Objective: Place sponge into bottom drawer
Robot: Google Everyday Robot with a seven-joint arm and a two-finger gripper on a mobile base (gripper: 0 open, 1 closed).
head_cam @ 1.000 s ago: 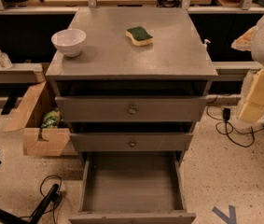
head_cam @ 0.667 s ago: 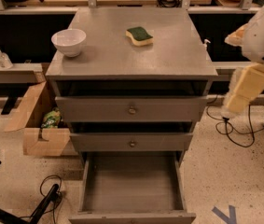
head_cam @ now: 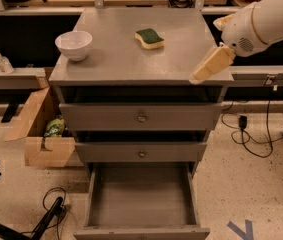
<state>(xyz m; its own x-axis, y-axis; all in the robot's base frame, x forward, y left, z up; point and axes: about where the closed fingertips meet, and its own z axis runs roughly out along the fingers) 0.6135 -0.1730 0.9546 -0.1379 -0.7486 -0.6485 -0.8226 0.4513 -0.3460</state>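
Note:
The sponge (head_cam: 149,38), dark green on top with a yellow base, lies on the grey cabinet top (head_cam: 131,64) toward the back, right of centre. The bottom drawer (head_cam: 141,196) is pulled out, and its plain grey inside holds nothing. My gripper (head_cam: 208,66), cream-coloured on a white arm, hangs over the right front corner of the cabinet top, to the right of the sponge and nearer than it. It holds nothing that I can see.
A white bowl (head_cam: 74,45) stands on the left of the cabinet top. The two upper drawers with round knobs (head_cam: 141,117) are partly pulled out. An open cardboard box (head_cam: 41,131) sits on the floor at the left. Cables (head_cam: 253,134) lie on the floor at the right.
My arm and gripper have moved left, from beside the cabinet's right side to over its right front corner. The sponge, bowl and drawers have not moved.

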